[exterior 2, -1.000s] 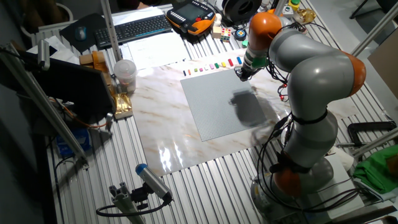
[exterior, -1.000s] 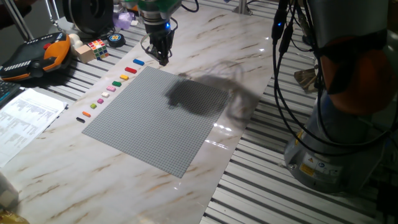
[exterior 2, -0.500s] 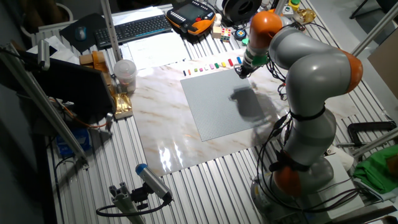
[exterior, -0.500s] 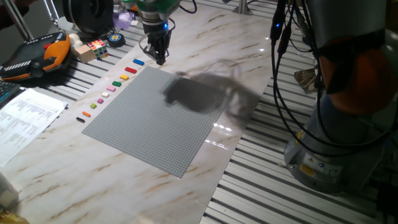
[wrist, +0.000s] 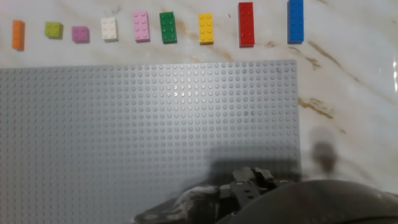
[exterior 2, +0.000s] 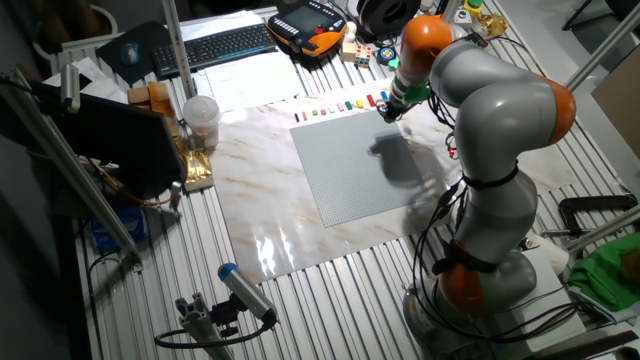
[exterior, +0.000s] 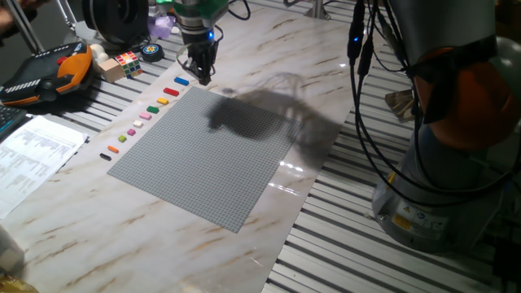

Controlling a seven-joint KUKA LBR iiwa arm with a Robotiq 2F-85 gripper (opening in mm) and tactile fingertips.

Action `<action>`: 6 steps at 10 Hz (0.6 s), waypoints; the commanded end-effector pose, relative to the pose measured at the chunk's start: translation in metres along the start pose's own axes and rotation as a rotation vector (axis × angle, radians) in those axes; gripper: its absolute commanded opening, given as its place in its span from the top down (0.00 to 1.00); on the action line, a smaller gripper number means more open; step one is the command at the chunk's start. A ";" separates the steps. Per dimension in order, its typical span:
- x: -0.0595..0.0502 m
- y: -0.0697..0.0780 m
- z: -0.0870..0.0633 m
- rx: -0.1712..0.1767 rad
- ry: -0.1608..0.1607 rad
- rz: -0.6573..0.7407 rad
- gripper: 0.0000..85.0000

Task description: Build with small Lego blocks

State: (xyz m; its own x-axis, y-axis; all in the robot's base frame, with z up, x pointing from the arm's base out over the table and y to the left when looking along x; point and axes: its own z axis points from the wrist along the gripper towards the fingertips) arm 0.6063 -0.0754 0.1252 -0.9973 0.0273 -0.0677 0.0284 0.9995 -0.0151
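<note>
Small Lego blocks lie in a row on the marble beside the grey baseplate. The hand view shows them as orange, lime, purple, white, pink, green, yellow, red and blue. My gripper hangs well above the baseplate's far corner, next to the blue block. Its fingers look pressed together with nothing between them. In the other fixed view the gripper sits by the row's right end.
A multicoloured puzzle cube, an orange-and-black pendant and a round black object lie beyond the row. Papers rest at the left. The arm's base and cables stand at the right.
My gripper has moved a short way left and back, from over the baseplate's corner towards the blue block. The blocks have not moved.
</note>
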 end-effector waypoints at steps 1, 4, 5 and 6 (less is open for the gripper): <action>-0.001 0.000 0.002 0.000 -0.004 0.000 0.99; -0.006 -0.002 0.008 0.004 -0.015 0.001 0.99; -0.007 -0.004 0.010 0.007 -0.015 0.001 0.99; -0.008 -0.006 0.011 0.010 -0.013 -0.005 0.99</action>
State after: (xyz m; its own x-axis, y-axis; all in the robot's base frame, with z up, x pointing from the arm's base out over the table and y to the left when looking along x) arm 0.6147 -0.0820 0.1151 -0.9965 0.0230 -0.0809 0.0251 0.9994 -0.0244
